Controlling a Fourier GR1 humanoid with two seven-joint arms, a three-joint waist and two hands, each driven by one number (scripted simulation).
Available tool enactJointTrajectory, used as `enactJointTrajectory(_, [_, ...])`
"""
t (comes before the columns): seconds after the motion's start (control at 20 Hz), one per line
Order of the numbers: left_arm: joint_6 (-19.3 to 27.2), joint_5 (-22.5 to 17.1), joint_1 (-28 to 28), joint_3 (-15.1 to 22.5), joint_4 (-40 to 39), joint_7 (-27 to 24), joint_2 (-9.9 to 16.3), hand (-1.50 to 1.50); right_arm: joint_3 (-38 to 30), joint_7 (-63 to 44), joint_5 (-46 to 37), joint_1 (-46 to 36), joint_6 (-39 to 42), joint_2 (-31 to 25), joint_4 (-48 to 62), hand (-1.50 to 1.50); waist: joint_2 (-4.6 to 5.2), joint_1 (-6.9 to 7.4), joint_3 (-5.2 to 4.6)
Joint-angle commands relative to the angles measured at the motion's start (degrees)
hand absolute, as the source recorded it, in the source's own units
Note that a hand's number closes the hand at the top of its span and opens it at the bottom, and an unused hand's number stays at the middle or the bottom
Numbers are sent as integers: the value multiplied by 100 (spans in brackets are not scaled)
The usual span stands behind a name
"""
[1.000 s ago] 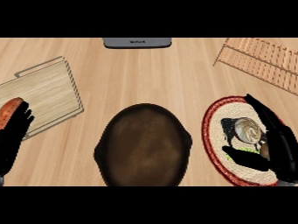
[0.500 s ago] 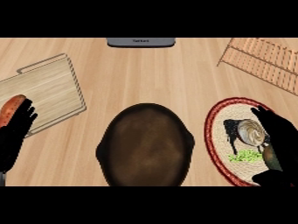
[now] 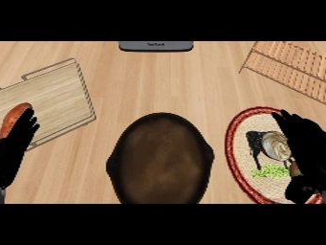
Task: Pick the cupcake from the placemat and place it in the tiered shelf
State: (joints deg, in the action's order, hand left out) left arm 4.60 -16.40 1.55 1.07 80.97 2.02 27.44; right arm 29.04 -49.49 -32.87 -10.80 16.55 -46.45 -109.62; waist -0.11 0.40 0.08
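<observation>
The cupcake (image 3: 275, 145) sits on the round placemat (image 3: 240, 158) at the right of the bench (image 3: 158, 81), and the right hand (image 3: 312, 153) lies just beside it on its right, fingers reaching up past it and the thumb low at the mat's lower edge. Whether the fingers already touch the cupcake I cannot tell; they look relaxed rather than curled round it.

The left hand (image 3: 10, 150) rests at the lower left with fingers straight and up — over the near corner of the cutting board (image 3: 49, 103), partly covering a reddish-brown elongated food item (image 3: 14, 119).

By count: one cupcake, one placemat, one dark pan, one board, one shelf, two hands.

The placemat is woven, pale with a red rim, printed with a black figure and a green patch. The cupcake shows a pale swirled top. The pan (image 3: 159, 160) in the middle is dark brown, rounded and deep. The board is light wood with a raised outline and handles. The tiered shelf (image 3: 299, 69) — slatted light wood — stands at the upper right, well apart from the cupcake. A grey flat object (image 3: 156, 46) lies at the far edge.
</observation>
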Motion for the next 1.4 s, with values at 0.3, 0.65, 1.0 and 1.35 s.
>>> enactJointTrajectory(0.3, [-41, 249, 114, -108, 242, 363, -365, 0, -167, 664, -942, 83, 208, 773, 1093, -150, 9, -11, -6])
enactJointTrajectory(0.65, [-164, 487, 74, -330, 407, 533, -409, 0, -1000, 1738, -1218, 59, 118, 782, 1703, -150, 7, -19, -6])
enactJointTrajectory(1.0, [-386, 779, -398, -531, -585, 17, -688, 0, -1077, 2382, -1972, 142, -311, 1280, 2411, -150, 12, -49, -8])
enactJointTrajectory(1.35, [-727, 705, -75, -790, 77, 385, -646, 0, -1396, 2852, -2352, 7, -376, 1778, 3310, -150, 11, -19, -7])
